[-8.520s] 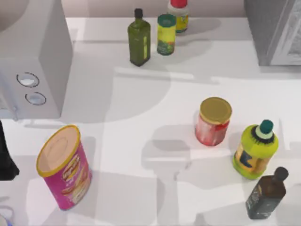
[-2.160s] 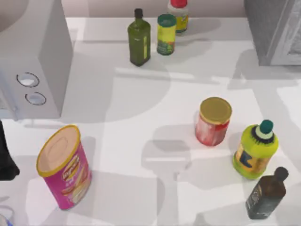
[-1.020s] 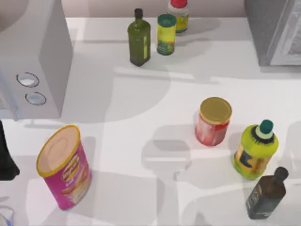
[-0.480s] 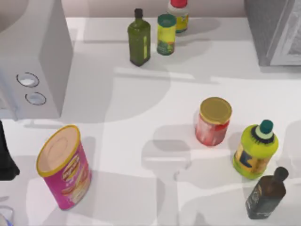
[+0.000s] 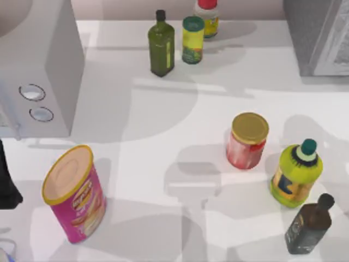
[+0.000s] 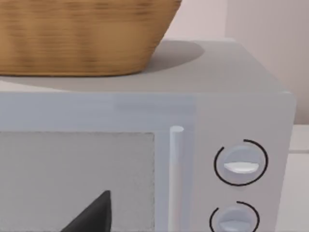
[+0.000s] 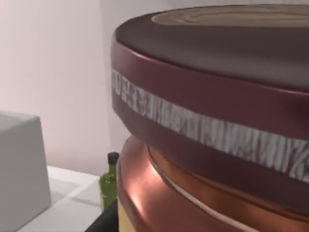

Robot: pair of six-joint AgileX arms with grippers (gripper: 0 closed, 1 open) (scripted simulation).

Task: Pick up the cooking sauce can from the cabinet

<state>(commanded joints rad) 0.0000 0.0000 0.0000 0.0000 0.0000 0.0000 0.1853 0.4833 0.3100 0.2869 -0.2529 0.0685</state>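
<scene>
The cooking sauce can (image 7: 207, 121) sits right against the right wrist camera, showing its dark maroon lid with a tan patch on top and its orange body. My right gripper (image 7: 193, 217) is shut on it, and one dark finger (image 7: 104, 220) shows against the can's side. Behind the can are open room, a green bottle (image 7: 109, 186) and a grey box corner. The cabinet (image 5: 316, 33) stands at the table's far right corner in the top view, its pale door (image 5: 339, 46) at the edge. My left arm (image 5: 6, 185) is parked at the left edge.
The grey box with two dials (image 5: 38, 65) stands at the left, with a wicker basket (image 6: 82, 34) on top. A pink canister (image 5: 73, 194), a gold-lidded jar (image 5: 248, 140), a yellow-green bottle (image 5: 297, 174), a dark bottle (image 5: 310, 225) and two bottles and a yellow can at the back (image 5: 185, 38) stand on the table.
The shadows on the right side of the table have shifted. The bottles, the jars and my left arm have stayed where they were.
</scene>
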